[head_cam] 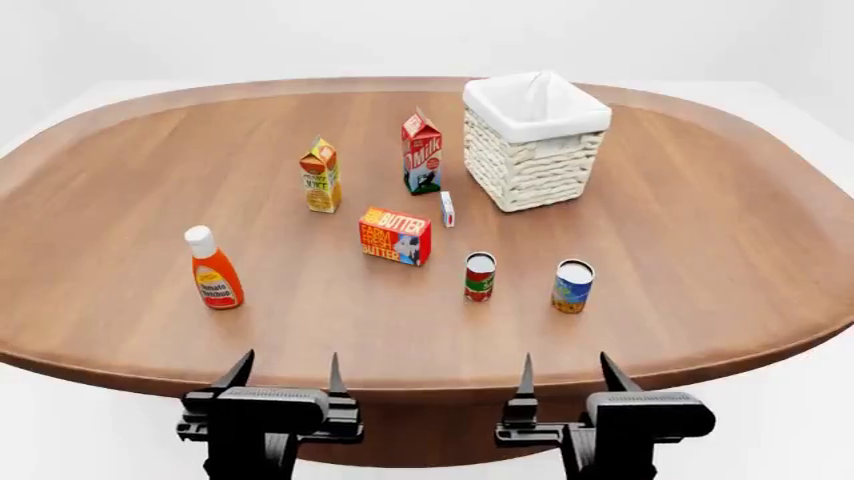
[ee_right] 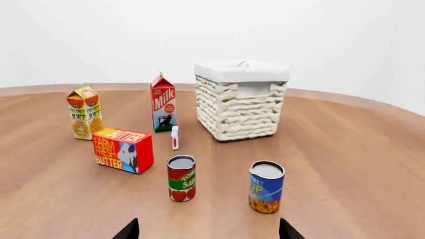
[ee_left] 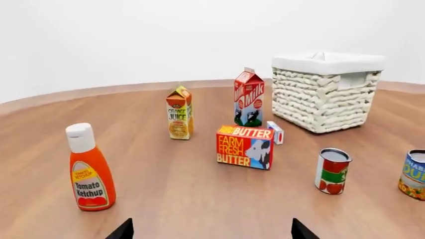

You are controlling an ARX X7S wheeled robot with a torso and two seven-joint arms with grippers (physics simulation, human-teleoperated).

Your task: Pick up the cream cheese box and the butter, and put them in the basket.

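Note:
The butter (head_cam: 395, 236) is a red-orange box standing mid-table; it also shows in the left wrist view (ee_left: 244, 147) and the right wrist view (ee_right: 123, 150). The cream cheese box (head_cam: 447, 209), tiny, white and thin, stands on edge just behind and right of the butter (ee_left: 275, 132) (ee_right: 174, 137). The wicker basket (head_cam: 534, 160) with its white liner stands at the back right (ee_left: 325, 99) (ee_right: 240, 110). My left gripper (head_cam: 286, 374) and right gripper (head_cam: 567, 372) hover at the table's near edge, both open and empty, far from the objects.
A ketchup bottle (head_cam: 214, 269) stands at the left. An orange juice carton (head_cam: 320, 176) and a milk carton (head_cam: 422, 152) stand behind the butter. A red tomato can (head_cam: 481, 277) and a blue can (head_cam: 573, 286) stand right of the butter, toward me.

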